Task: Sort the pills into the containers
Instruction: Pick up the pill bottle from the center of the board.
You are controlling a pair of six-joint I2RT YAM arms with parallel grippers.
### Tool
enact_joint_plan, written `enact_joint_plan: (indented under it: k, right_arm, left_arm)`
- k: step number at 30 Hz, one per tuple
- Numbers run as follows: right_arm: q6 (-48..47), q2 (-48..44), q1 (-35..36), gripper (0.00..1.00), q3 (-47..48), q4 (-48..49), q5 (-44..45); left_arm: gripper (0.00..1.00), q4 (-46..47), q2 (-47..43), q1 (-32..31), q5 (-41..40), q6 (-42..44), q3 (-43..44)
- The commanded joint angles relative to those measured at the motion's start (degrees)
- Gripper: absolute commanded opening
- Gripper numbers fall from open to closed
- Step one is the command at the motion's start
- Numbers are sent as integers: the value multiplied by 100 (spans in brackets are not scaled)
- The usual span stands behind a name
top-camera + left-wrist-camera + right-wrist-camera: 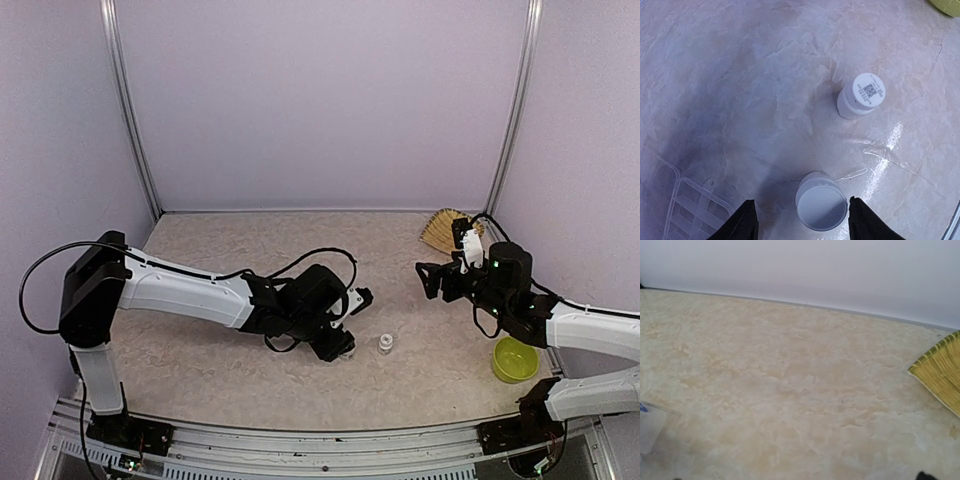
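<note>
We've got left gripper fingers apart astride the bottle, right gripper spread wide; an off-centre pinch could topple it.

Tabletop glossy, marbled; bottle white plastic, probably matt; compartment box clear plastic

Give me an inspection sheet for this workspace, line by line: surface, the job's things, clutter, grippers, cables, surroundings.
Surface: marbled beige tabletop, with glare streaks near the bottles.
Job's things: clear compartment box just beside the left fingers; pills, nothing seen.
Clutter: white bottle; second bottle with a code label on its cap; lime-green bowl; woven basket.
Grippers: left gripper open, straddling the white bottle; right gripper open and empty.
Cables: black cable loops off the left arm.
Surroundings: plain pale walls, metal uprights.
</note>
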Motion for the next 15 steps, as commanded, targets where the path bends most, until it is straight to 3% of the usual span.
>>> enact_joint_plan:
  k: [1,15]
  right_arm:
    - [60,-66,-54,100,-60,111,13]
    - [61,-68,-54,100,-61,102,15]
  left_arm:
    - [55,-72,124,-13,89,28,180]
    - [37,-39,179,-13,252,11,237]
